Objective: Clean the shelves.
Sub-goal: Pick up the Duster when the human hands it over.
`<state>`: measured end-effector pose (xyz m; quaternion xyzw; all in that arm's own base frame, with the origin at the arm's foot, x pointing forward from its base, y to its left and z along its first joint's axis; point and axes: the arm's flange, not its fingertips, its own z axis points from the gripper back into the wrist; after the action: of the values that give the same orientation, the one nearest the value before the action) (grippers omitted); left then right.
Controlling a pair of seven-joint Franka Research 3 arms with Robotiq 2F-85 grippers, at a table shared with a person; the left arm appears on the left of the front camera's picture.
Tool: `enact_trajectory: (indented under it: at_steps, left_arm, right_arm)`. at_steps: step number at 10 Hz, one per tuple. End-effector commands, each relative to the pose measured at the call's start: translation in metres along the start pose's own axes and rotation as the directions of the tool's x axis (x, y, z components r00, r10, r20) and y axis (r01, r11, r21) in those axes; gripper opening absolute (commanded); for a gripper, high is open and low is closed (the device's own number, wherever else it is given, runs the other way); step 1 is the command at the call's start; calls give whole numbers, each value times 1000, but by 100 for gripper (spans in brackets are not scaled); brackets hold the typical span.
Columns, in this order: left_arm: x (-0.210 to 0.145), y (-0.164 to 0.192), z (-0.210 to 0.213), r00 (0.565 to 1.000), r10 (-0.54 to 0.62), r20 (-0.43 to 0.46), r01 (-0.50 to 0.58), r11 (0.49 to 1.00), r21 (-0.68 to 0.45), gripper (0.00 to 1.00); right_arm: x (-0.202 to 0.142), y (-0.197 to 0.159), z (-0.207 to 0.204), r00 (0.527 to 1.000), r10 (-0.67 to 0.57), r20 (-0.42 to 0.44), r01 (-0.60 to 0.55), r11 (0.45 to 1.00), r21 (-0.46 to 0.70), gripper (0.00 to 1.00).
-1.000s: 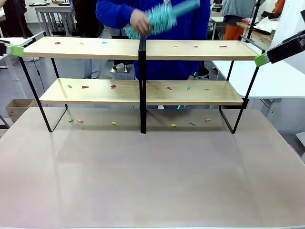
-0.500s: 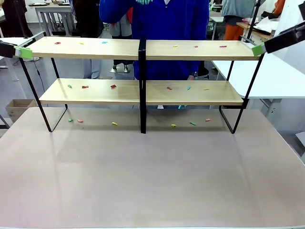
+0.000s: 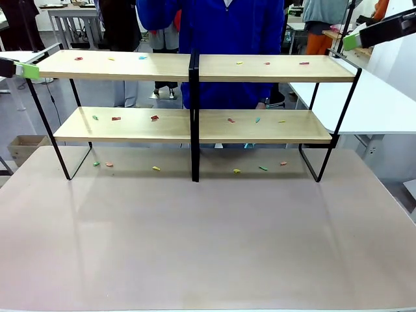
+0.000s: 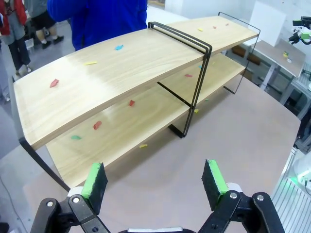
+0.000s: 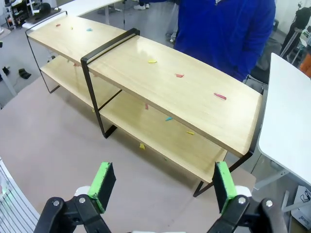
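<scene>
Shelves: the shelves (image 3: 130, 65) stand across the far half of the tabletop (image 3: 208, 240). They reach almost from one side to the other, and two light-wood boards sit one above the other in a thin black frame.
Central post: a black post (image 3: 194, 117) splits both boards into a left and a right half.
Upper board: small coloured scraps (image 3: 78, 58) lie scattered along it, red, yellow and blue-green, well apart from one another.
Lower board: more scraps (image 3: 155, 117) lie on both sides of the post.
Under the shelves: a few scraps (image 3: 156, 168) lie on the tabletop between the frame's legs. They are too small to tell what they are made of, possibly paper.
Left gripper: the left gripper (image 4: 154, 182) hangs off the left end of the upper board, its green pads spread wide with nothing between them. In the front view a green pad (image 3: 29, 70) shows near that board's left corner, apart from the wood as far as can be seen.
Right gripper: the right gripper (image 5: 164, 182) is also spread wide and carries nothing. It looks down on the right half of the shelves from above and outside the frame. In the front view its pad (image 3: 351, 41) sits above the upper board's right end.
Person: a person in a blue top (image 3: 227, 39) stands just behind the shelves, near the middle.
Beside: a white table (image 3: 383, 104) lies to the right of the shelves.
</scene>
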<state>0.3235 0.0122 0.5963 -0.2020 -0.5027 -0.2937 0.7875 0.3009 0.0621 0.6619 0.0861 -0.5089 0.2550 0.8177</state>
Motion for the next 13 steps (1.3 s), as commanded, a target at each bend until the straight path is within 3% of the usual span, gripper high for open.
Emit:
enact_trajectory:
  at_steps: [1, 4, 5, 13]
  left_arm:
    - [-29, -13, 2, 1000, -10, -4, 10, 1000, -4, 100]
    - [-27, -9, -4, 999, 5, -33, -4, 1000, 14, 100]
    - [-1, 0, 0, 1000, 0, -2, 0, 1000, -3, 100]
    - [-1, 0, 0, 1000, 0, -2, 0, 1000, -3, 100]
  right_arm:
    - [5, 1, -3, 999, -28, 34, 27, 999, 23, 100]
    - [1, 0, -8, 999, -32, 28, 31, 999, 31, 100]
    - [0, 2, -1, 1000, -3, 2, 3, 1000, 9, 100]
    - [0, 2, -1, 1000, -3, 2, 3, 1000, 9, 100]
